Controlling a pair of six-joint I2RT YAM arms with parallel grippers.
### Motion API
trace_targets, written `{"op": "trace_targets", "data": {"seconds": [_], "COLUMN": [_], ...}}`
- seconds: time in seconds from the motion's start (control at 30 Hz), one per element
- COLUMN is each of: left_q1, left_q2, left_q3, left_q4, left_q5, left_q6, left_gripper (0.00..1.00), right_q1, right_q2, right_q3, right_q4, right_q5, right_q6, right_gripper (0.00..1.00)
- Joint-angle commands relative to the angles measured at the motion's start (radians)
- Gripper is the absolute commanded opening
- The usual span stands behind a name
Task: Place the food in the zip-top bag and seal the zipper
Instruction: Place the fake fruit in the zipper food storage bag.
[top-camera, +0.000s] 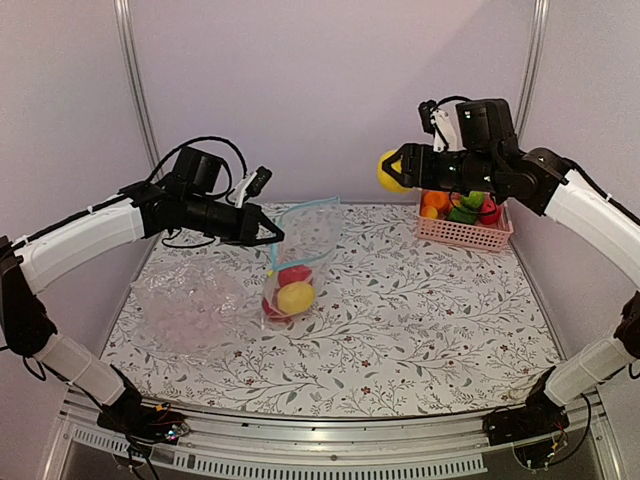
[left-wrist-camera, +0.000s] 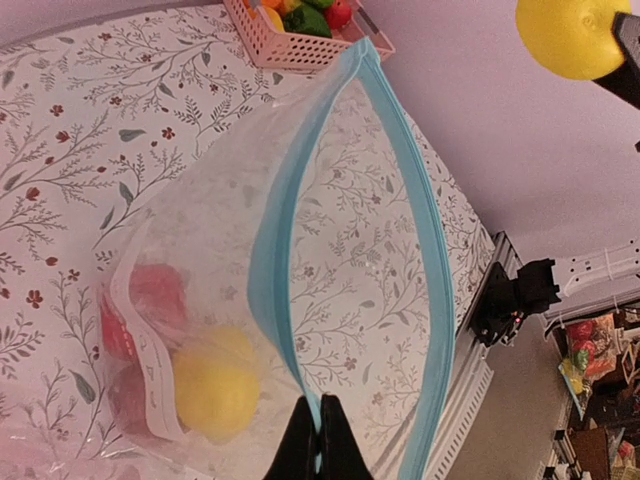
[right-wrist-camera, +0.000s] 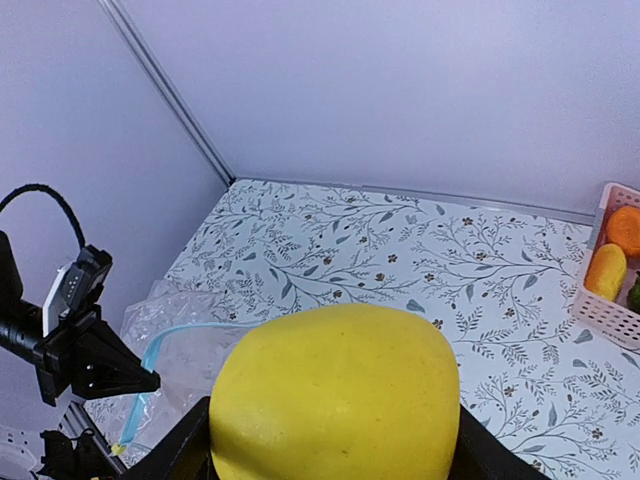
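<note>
The clear zip-top bag (top-camera: 303, 250) hangs upright at the table's middle, its blue-teal zipper (top-camera: 308, 205) gaping open at the top. A yellow fruit (top-camera: 296, 297) and a red food item (top-camera: 292, 275) lie at its bottom. My left gripper (top-camera: 276, 238) is shut on the bag's mouth edge and holds it up; in the left wrist view the fingertips (left-wrist-camera: 320, 418) pinch the zipper strip (left-wrist-camera: 268, 270). My right gripper (top-camera: 392, 170) is shut on a yellow fruit (top-camera: 388, 172) and holds it high, above and to the right of the bag. That fruit fills the lower middle of the right wrist view (right-wrist-camera: 335, 395).
A pink lattice basket (top-camera: 465, 230) with orange, green and red food stands at the back right. Another crinkled clear plastic piece (top-camera: 185, 305) lies on the flowered table at the left. Metal posts stand at both back corners.
</note>
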Motion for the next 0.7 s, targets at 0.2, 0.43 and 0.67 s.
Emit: {"op": "trace_targets", "data": {"seconds": [0.2,0.43,0.67], "left_q1": [-0.011,-0.014,-0.016], "left_q2": [-0.025,-0.022,-0.022], "left_q3": [-0.008,-0.008,-0.008], "left_q4": [0.034,0.033,0.033], "left_q5": [0.028,0.029,0.029], "left_q6": [0.014,0.014,0.014], "left_gripper": [0.00,0.00,0.00], "right_q1": [0.228,0.259,0.273], "right_q2": [0.187,0.312,0.422], "right_q3": [0.126,0.159,0.211], "right_q4": [0.012,0.021,-0.071], "right_q5": [-0.047,-0.136,-0.037], "right_q6": [-0.046,-0.061,-0.085], "right_gripper": [0.55,0.55,0.56]}}
